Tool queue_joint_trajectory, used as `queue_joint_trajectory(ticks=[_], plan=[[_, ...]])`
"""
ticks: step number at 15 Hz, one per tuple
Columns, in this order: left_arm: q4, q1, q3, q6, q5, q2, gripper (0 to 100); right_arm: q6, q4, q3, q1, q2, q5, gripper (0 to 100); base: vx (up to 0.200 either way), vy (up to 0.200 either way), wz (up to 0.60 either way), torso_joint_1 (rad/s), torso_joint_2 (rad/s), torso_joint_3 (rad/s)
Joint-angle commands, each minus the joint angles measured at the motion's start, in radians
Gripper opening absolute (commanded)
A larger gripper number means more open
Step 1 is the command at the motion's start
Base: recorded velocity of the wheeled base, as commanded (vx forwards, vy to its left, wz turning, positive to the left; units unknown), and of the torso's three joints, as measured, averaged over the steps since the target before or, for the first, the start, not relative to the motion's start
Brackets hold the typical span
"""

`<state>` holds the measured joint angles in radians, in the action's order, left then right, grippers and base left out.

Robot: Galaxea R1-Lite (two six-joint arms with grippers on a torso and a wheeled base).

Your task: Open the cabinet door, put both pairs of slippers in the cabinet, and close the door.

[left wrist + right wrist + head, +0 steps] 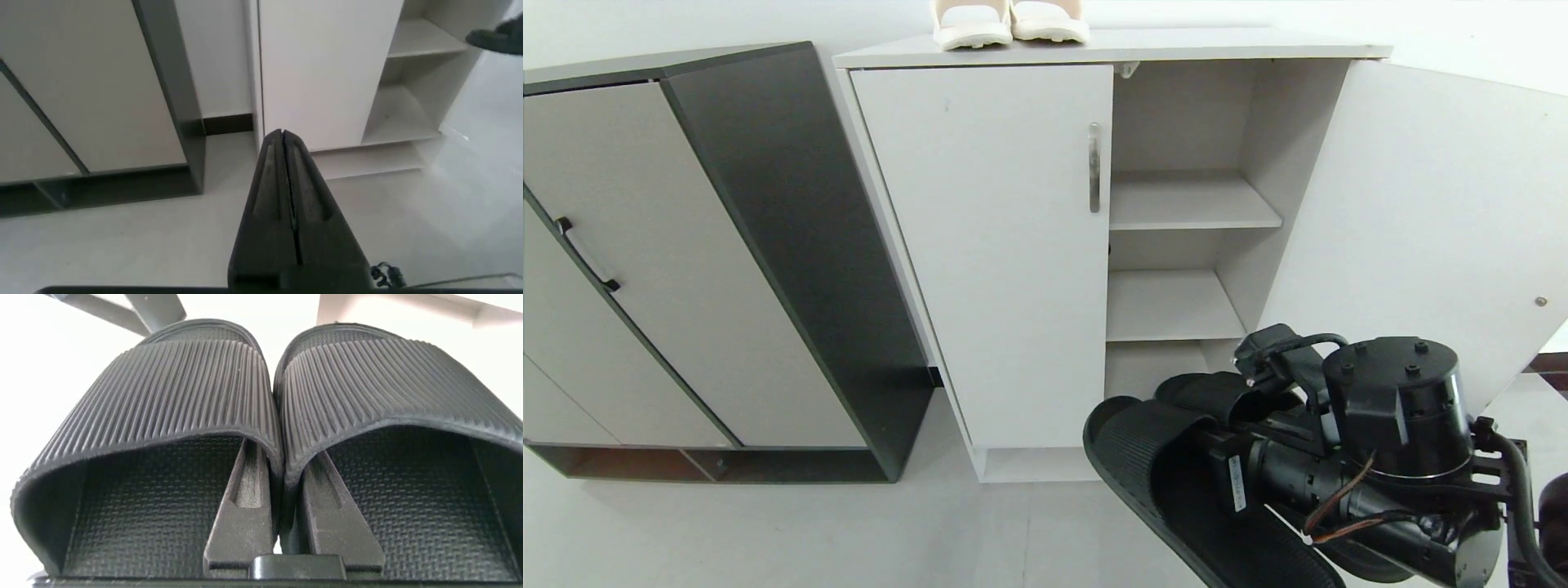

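Head view: a white cabinet point(1217, 45) stands against the wall with its left door point(980, 245) shut and its right door point(1421, 220) swung wide open. Behind the open door are two bare shelves, an upper one point(1188, 200) and a lower one point(1168, 306). A pair of white slippers point(1009, 23) sits side by side on the cabinet top, above the shut door. A metal handle point(1094, 167) runs upright along that door's inner edge.

The black slippers point(1152, 457) hang in the air, low and in front of the open compartment, clear of the shelves and above the floor point(849, 531). The right gripper point(282, 482) carries them. In the right wrist view one of its fingers point(241, 514) lies inside each slipper, under the ribbed straps, and the two are clamped on the slippers' touching inner walls.

The left gripper point(283, 143) hangs over the floor in front of the cabinet, its fingers pressed together with nothing between them. A dark grey cabinet point(792, 245) stands just beside the white one, on its left, with its doors shut.
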<state>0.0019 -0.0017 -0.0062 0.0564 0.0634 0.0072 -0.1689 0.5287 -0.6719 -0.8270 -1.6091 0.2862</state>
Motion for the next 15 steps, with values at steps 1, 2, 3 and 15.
queue_joint_trajectory(ticks=[1, 2, 3, 15], plan=[[0.001, 0.0, 0.006, 0.0, 0.006, -0.007, 0, 0.0, 0.0, 0.003, -0.012, 0.0, 0.001, 0, 0.0, 0.0, 0.0, 0.0, 0.0, 0.0], [0.001, 0.0, 0.006, -0.013, 0.004, -0.007, 0, 0.0, 0.0, -0.005, -0.017, -0.003, 0.002, 0, 0.0, 0.0, 0.0, 0.0, 0.0, 0.0], [0.001, 0.0, 0.006, -0.015, 0.003, -0.007, 0, 0.0, -0.001, -0.023, -0.02, -0.009, 0.022, 0, 0.0, 0.0, 0.0, 0.0, 0.0, 0.0], [0.001, 0.0, 0.006, -0.015, 0.003, -0.007, 0, -0.066, 0.0, -0.156, -0.044, -0.149, 0.223, 0, 0.0, -0.117, 0.0, 0.002, 0.0, -0.001]])
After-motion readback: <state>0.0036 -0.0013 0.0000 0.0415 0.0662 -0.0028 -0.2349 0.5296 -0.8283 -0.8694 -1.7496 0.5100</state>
